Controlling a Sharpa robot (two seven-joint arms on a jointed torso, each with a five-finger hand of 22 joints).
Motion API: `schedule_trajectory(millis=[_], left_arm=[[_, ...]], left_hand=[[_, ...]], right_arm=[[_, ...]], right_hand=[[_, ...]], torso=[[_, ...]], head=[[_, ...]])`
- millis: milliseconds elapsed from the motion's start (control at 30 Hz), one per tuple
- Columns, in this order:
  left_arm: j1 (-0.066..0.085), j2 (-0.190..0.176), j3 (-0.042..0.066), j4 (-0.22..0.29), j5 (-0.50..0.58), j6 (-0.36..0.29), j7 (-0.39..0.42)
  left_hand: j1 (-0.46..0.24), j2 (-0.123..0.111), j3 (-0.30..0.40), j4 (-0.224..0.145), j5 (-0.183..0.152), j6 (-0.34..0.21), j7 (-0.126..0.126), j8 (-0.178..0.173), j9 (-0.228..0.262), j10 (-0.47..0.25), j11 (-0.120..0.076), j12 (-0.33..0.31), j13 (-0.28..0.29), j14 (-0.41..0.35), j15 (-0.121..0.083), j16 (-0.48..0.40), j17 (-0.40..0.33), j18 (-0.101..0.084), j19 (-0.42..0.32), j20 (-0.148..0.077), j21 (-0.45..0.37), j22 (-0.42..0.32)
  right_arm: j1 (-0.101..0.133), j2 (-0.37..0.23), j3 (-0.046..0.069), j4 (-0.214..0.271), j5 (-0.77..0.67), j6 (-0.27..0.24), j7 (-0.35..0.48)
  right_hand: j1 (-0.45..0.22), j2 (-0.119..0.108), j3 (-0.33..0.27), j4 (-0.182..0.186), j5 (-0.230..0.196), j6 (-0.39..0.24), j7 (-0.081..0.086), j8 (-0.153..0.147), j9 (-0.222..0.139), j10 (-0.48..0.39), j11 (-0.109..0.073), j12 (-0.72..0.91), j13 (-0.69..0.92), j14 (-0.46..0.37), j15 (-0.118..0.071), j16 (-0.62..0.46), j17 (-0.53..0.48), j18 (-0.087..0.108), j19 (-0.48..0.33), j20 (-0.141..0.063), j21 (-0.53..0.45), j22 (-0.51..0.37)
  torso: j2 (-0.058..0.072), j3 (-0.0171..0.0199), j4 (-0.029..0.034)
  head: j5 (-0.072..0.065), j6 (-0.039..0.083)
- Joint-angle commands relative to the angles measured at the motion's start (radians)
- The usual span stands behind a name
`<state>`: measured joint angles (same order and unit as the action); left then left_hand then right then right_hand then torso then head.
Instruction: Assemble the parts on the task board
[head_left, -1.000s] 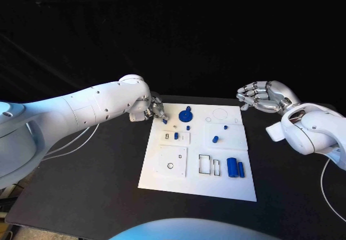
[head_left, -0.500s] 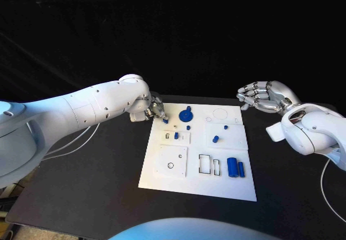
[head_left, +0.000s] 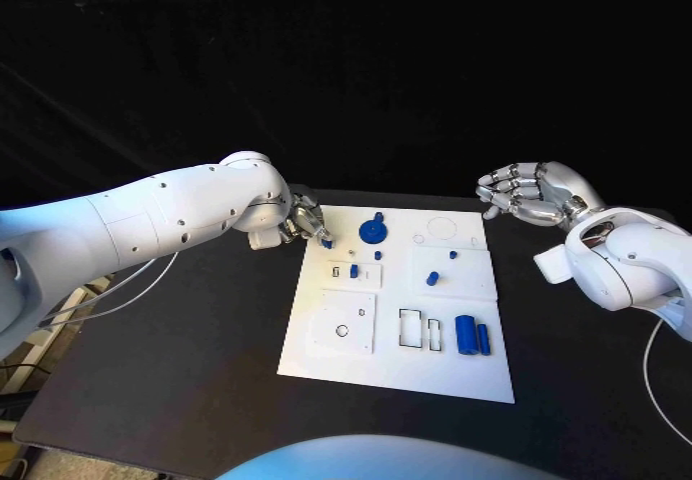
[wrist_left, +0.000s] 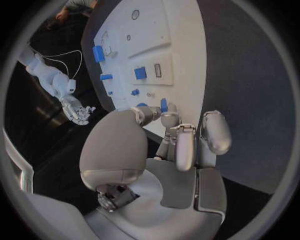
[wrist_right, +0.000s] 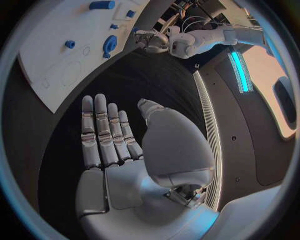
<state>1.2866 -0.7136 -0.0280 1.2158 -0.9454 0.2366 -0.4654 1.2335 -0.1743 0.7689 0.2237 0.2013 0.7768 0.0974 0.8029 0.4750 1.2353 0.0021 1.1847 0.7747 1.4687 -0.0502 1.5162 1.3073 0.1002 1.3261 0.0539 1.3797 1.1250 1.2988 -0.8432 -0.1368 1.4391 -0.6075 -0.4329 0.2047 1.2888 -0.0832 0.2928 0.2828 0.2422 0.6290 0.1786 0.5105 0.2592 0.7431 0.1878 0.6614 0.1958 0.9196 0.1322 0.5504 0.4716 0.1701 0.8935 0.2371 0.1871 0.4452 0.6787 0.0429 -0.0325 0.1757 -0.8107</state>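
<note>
Fingers (wrist_left: 167, 120) of the left hand (head_left: 300, 222) pinch a small blue part (head_left: 329, 242) at the far left corner of the task board (head_left: 389, 360). Right hand (head_left: 534, 192) hovers beyond the board's far right corner, fingers half curled, side by side, empty. Board lies mid-desk (head_left: 173, 370).

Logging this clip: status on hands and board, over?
Left hand pinching a small blue part at the task board far left corner. Right hand half open, raised off the board. Nothing in the way.
</note>
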Motion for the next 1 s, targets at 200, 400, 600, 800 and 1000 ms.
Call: schedule_trajectory(millis=[200, 400, 600, 800, 1000], left_arm=[[-0.004, -0.044, 0.000, 0.106, -0.037, -0.091, 0.034], [-0.020, -0.060, 0.000, 0.160, -0.086, -0.111, 0.030], [-0.035, -0.059, -0.002, 0.178, -0.121, -0.110, 0.015], [-0.055, -0.058, -0.003, 0.187, -0.131, -0.106, 0.000], [-0.068, -0.054, -0.003, 0.189, -0.147, -0.090, -0.004]], left_hand=[[-0.029, -0.033, 0.186, -0.168, 0.073, 0.041, -0.024, 0.020, 0.095, 0.032, -0.008, 0.009, 0.021, 0.071, -0.016, 0.005, 0.152, -0.013, 0.021, -0.009, 0.015, 0.023], [-0.043, -0.044, 0.190, -0.174, 0.119, 0.050, -0.028, 0.023, 0.105, 0.044, -0.013, 0.012, 0.032, 0.073, -0.021, 0.007, 0.156, -0.016, 0.029, -0.013, 0.023, 0.039], [-0.053, -0.053, 0.191, -0.178, 0.158, 0.058, -0.032, 0.026, 0.114, 0.055, -0.017, 0.019, 0.051, 0.074, -0.024, 0.008, 0.160, -0.017, 0.032, -0.017, 0.026, 0.045], [-0.059, -0.059, 0.192, -0.182, 0.182, 0.064, -0.035, 0.029, 0.120, 0.061, -0.019, 0.023, 0.063, 0.075, -0.026, 0.010, 0.163, -0.018, 0.035, -0.019, 0.029, 0.051], [-0.062, -0.062, 0.192, -0.184, 0.196, 0.066, -0.036, 0.029, 0.123, 0.065, -0.021, 0.025, 0.068, 0.076, -0.027, 0.011, 0.166, -0.018, 0.036, -0.020, 0.030, 0.052]], right_arm=[[0.000, 0.000, 0.000, -0.004, 0.015, -0.008, 0.029], [0.000, 0.001, 0.000, -0.006, 0.017, -0.010, 0.033], [-0.001, 0.001, 0.000, -0.005, 0.018, -0.010, 0.033], [-0.001, 0.000, 0.000, -0.005, 0.018, -0.018, 0.028], [-0.001, -0.001, 0.000, -0.004, 0.017, -0.019, 0.027]], right_hand=[[0.023, -0.002, 0.014, -0.003, 0.027, 0.020, 0.079, -0.020, -0.021, 0.018, 0.005, -0.047, -0.083, 0.000, 0.008, -0.112, -0.080, 0.012, -0.002, 0.013, -0.051, -0.060], [0.023, -0.004, 0.016, -0.003, 0.030, 0.026, 0.080, -0.033, -0.029, 0.026, 0.007, -0.063, -0.104, 0.009, 0.010, -0.142, -0.098, 0.012, 0.002, 0.015, -0.062, -0.077], [0.022, -0.005, 0.015, -0.003, 0.031, 0.026, 0.082, -0.038, -0.032, 0.027, 0.009, -0.069, -0.112, 0.012, 0.011, -0.152, -0.103, 0.011, 0.003, 0.016, -0.066, -0.083], [0.021, -0.006, 0.015, -0.003, 0.032, 0.026, 0.084, -0.040, -0.033, 0.027, 0.010, -0.071, -0.114, 0.013, 0.012, -0.156, -0.105, 0.011, 0.003, 0.017, -0.068, -0.085], [0.021, -0.006, 0.014, -0.002, 0.033, 0.027, 0.084, -0.041, -0.034, 0.027, 0.010, -0.072, -0.116, 0.014, 0.012, -0.158, -0.107, 0.011, 0.004, 0.017, -0.068, -0.087]], torso=[[0.001, -0.0017, 0.0002], [0.000, -0.0013, 0.0002], [0.001, 0.0004, -0.0016], [0.002, 0.0002, -0.0016], [0.002, 0.0006, -0.0010]], head=[[0.006, -0.002], [0.008, -0.004], [0.010, -0.006], [0.009, -0.006], [0.008, -0.009]])
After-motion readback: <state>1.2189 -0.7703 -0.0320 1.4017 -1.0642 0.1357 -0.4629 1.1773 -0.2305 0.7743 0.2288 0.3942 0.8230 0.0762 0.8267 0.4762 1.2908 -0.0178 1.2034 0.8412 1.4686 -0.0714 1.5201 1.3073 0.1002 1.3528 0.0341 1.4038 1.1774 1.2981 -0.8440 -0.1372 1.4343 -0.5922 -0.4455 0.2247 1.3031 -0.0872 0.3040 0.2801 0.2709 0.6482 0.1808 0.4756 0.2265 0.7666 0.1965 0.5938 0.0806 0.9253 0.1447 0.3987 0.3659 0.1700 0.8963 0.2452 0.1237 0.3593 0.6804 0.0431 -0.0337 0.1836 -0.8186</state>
